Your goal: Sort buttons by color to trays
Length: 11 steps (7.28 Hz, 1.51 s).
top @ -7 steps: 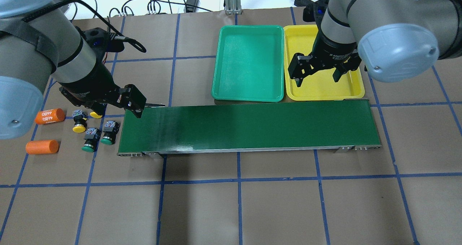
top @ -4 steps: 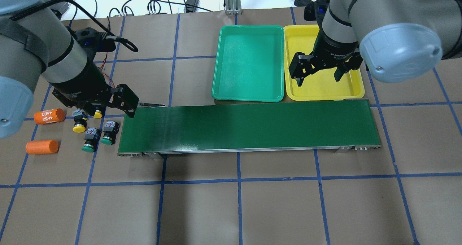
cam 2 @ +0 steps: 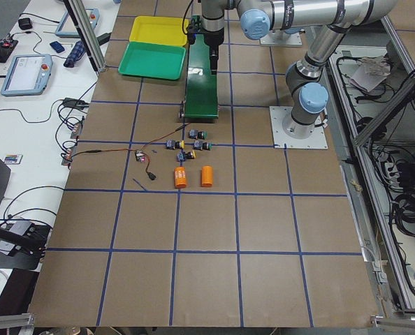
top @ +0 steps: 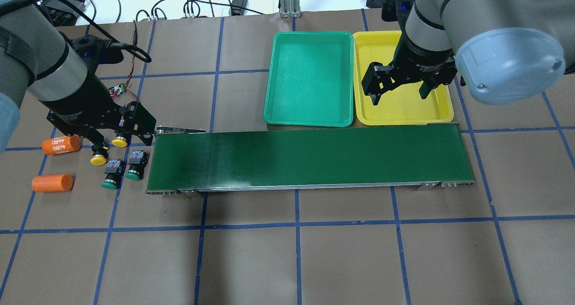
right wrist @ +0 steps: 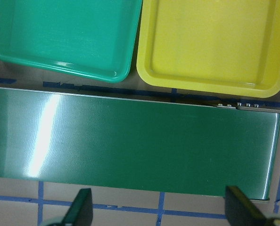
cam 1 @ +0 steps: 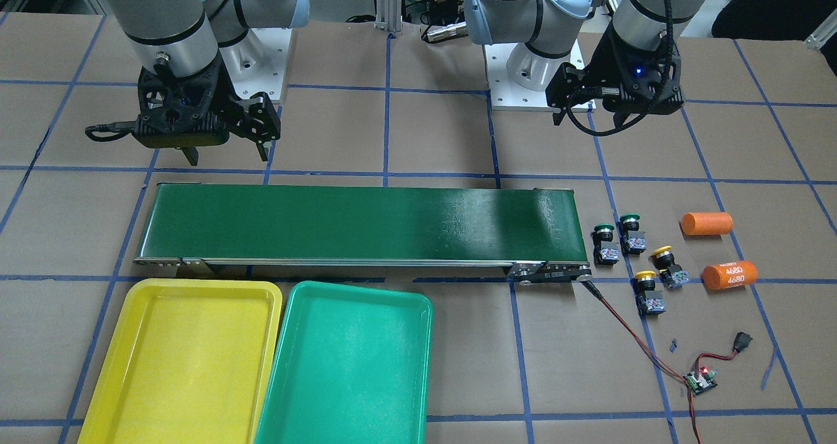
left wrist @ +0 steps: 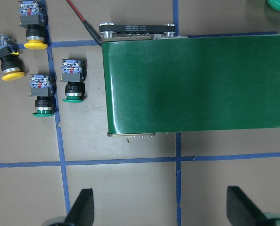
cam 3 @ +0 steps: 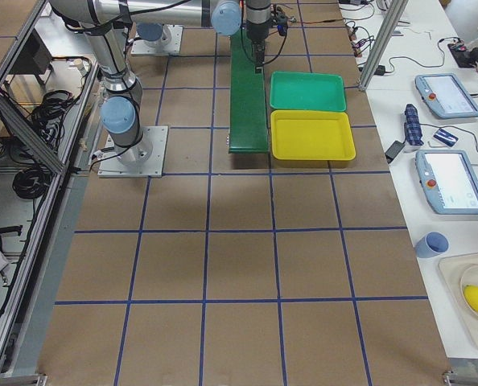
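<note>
Four buttons lie on the table left of the belt's end: two yellow-capped (top: 98, 160) (top: 120, 141) and two green-capped (top: 109, 183) (top: 133, 174). They show in the left wrist view too, yellow (left wrist: 12, 73) and green (left wrist: 72, 98). My left gripper (top: 121, 139) hangs open and empty high by the belt's left end, apart from the buttons. My right gripper (top: 399, 97) hangs open and empty high by the belt's right part, in front of the yellow tray (top: 404, 116). The green tray (top: 310, 71) stands beside it. Both trays hold nothing.
A long dark-green conveyor belt (top: 310, 159) runs between the buttons and the trays. Two orange cylinders (top: 62, 144) (top: 52, 183) lie left of the buttons. A small circuit board (top: 117, 90) with red wires lies behind the left gripper.
My left gripper has moved to the left, near the belt's left end. The right gripper has shifted slightly. The buttons have not moved.
</note>
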Motion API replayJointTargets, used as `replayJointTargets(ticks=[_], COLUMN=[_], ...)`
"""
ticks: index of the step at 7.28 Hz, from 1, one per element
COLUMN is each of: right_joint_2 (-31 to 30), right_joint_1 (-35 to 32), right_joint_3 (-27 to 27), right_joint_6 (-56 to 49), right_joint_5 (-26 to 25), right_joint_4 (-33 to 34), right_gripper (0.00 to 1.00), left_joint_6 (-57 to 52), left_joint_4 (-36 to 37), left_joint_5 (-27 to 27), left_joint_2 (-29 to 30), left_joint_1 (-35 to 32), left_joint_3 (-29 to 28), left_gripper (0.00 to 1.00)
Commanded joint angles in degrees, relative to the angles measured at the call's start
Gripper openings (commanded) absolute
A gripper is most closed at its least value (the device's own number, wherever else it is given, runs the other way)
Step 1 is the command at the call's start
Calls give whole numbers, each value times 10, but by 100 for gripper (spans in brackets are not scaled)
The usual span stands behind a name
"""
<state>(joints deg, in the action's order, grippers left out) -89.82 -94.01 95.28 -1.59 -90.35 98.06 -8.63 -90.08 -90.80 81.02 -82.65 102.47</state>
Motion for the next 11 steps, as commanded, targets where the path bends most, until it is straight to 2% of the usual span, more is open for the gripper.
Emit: replayJointTargets(ticks=[1,3,5,6,7,10,11], right_joint_2=[-18,-19,-23,-21,-20,-20,-20], right_joint_1=[0,-1,-5,-5,-5,-4,-4], right_joint_3=[-4,-4,-4,-4,-4,-1,3], right_joint_6=[0,0,3,4,4,3,4], right_joint_5=[-36,-28,-7,36,40,35,32], right_joint_4=[2,1,2,5,7,6,1], right_gripper=[100,100,100,100,100,100,100], left_joint_6=[-23,-93,-175,-208,-212,-252,-275], left_joint_4=[10,58,116,175,234,333,343], left_joint_5=[-1,0,-1,-1,-1,0,1], left_joint_2=[5,24,75,103,137,239,269], left_joint_1=[15,103,189,206,215,250,269], left_joint_3=[-2,-1,-3,-3,-3,-17,-24], left_gripper=[100,100,100,100,100,100,100])
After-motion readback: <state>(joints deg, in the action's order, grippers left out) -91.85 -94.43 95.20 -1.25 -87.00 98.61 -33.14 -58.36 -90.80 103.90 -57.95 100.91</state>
